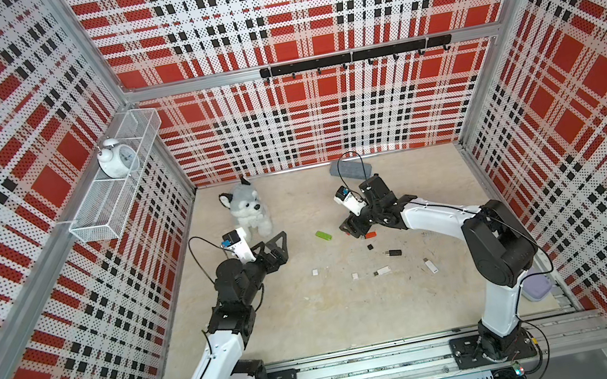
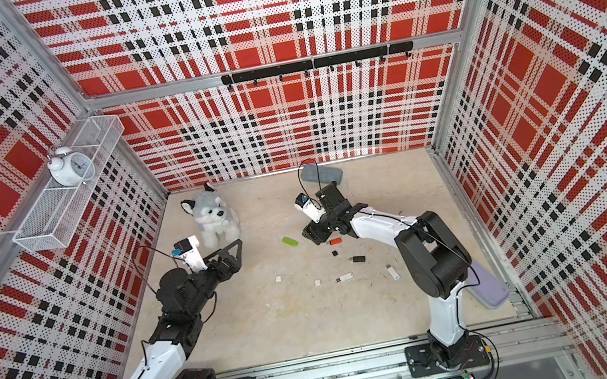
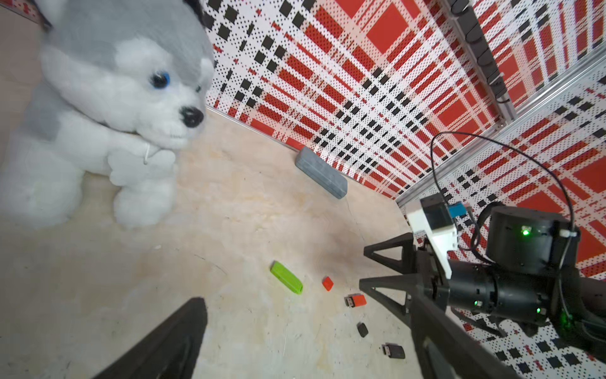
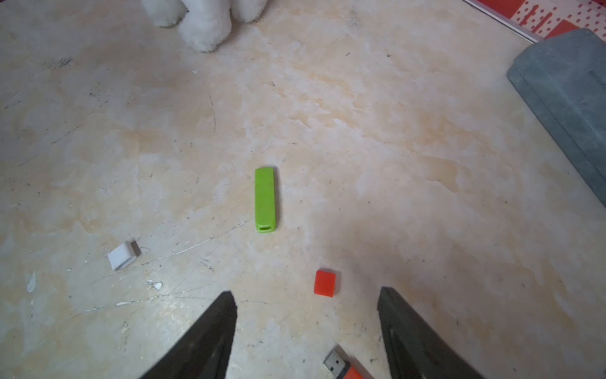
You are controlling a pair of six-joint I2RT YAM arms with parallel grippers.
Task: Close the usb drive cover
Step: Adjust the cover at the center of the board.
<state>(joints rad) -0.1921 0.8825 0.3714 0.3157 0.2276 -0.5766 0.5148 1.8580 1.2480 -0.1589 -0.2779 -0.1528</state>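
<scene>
Though both top views mostly hide it, my right wrist view shows the red cap (image 4: 325,283) just beside my open, empty right end effector (image 4: 306,291).

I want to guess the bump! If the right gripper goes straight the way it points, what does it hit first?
Probably the orange cap, just ahead of the open right gripper. The green USB drive lies farther on. Height is unclear, so it could pass over the cap.
</scene>
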